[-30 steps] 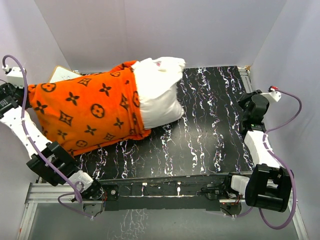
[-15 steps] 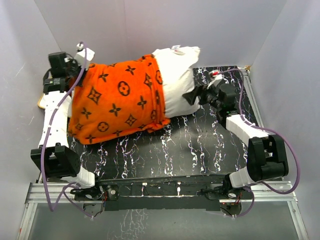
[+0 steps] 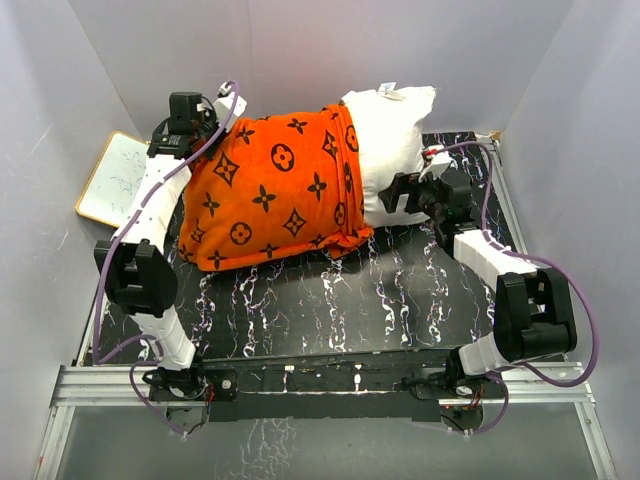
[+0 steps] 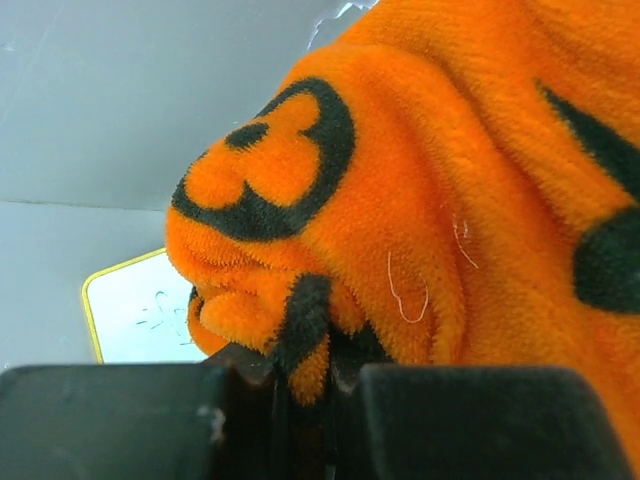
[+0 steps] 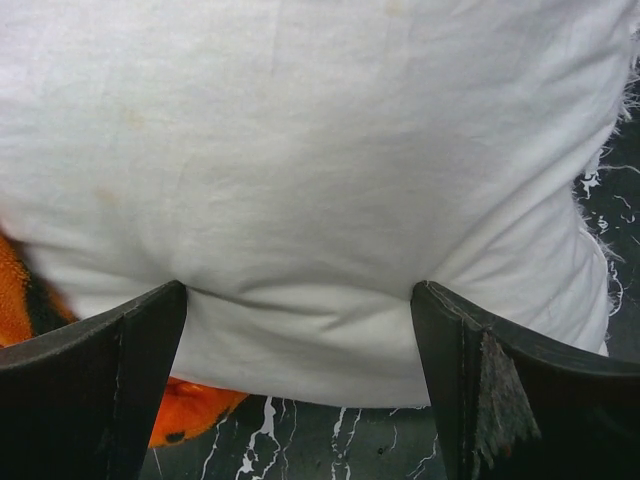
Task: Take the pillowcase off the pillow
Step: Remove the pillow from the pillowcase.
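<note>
Since the earlier frames the bundle has shifted rightward. Right gripper, jaws spread wide, presses the pillow without clamping; left gripper pinches the pillowcase corner at the far left. Long axis runs left–right; the cover's open mouth faces the right arm

The pillowcase is bright orange plush printed with black motifs: four-petal flowers, flowers ringed in circles, and diamonds; the left wrist view shows one black ring round an orange flower. The pillow is plain white. The bench is black, veined with white like marble. At its far left lies a white board with a tan-yellow frame and faint scribbles. Both arms are white and black, with purple cables
</note>
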`<state>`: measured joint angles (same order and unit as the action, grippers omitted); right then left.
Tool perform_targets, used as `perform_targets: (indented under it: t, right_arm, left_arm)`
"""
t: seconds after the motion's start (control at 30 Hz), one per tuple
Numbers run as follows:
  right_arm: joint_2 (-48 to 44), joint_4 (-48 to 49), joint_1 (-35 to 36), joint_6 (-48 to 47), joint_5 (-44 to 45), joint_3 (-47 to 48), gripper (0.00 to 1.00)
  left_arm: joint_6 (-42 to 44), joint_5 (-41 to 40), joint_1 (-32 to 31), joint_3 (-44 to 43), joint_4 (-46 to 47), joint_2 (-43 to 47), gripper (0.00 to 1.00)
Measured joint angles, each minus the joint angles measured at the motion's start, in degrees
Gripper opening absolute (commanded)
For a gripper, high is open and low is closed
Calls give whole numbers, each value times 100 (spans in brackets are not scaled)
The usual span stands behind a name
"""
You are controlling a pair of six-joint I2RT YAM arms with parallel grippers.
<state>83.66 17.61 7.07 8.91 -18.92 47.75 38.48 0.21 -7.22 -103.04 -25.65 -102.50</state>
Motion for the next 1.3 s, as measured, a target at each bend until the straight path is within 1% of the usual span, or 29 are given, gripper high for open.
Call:
perform_targets:
  t: [0.1,0.17,0.27,0.33,0.47,0.53,0.6,0.67,0.8,0.9,1.0,1.03,1.1,1.17,1.2,1.23,1.3]
  right_arm:
    - [-20,-76,-11,20,83,72,98]
    - [-114,-157,-63,90,118,101,98]
    - [-275,-459,-234,345,267,470,98]
    - [-315,-479,-313,516,389,935,98]
    - [-236,-424,-358,772,669,2065,98]
    - [-31,-457,-343,793,953,2693,98]
    - [271,-503,-326,796,1357,3235,98]
    - [619,-599,-328,793,1764,3624,98]
    - [1596,-1082,-334,798,2391,4341,98]
    - [2173,-1471,-339,831,2599,4385,98]
    - [2389,-1495,-339,940,2551,4229,99]
    - [2389,-1427,-339,977,2483,4133,95]
    - [2326,-1257,-356,1091,2356,3974,64]
    - [2177,-940,-448,1368,2083,3576,34]
    - [2096,-789,-503,1521,1939,3379,17]
    - [1987,-531,-588,1779,1733,3091,9]
    - [1718,-66,-791,2269,1425,2492,8]
  left_arm:
    - [9,-2,4,9,-9,7,0]
    - [44,48,4,131,24,166,0]
    - [98,164,-2,240,-79,472,0]
    - [101,304,-13,111,-275,610,0]
    - [98,684,-120,-511,-756,638,0]
    - [157,911,-221,-691,-964,693,0]
    - [321,1231,-343,-686,-1244,868,0]
    - [496,1519,-428,-483,-1469,1163,0]
    - [1032,2002,-531,417,-1982,2116,0]
    - [1360,2109,-595,909,-2297,2649,0]
    - [1611,2159,-614,1213,-2428,2933,0]
    - [1679,2166,-614,1285,-2457,2968,0]
    - [1775,2164,-614,1390,-2461,2997,0]
    - [1884,2127,-614,1484,-2474,2997,0]
    - [1923,2109,-614,1506,-2496,2997,0]
    - [1971,2059,-614,1530,-2505,3003,0]
    - [2065,1886,-614,1628,-2485,3077,0]
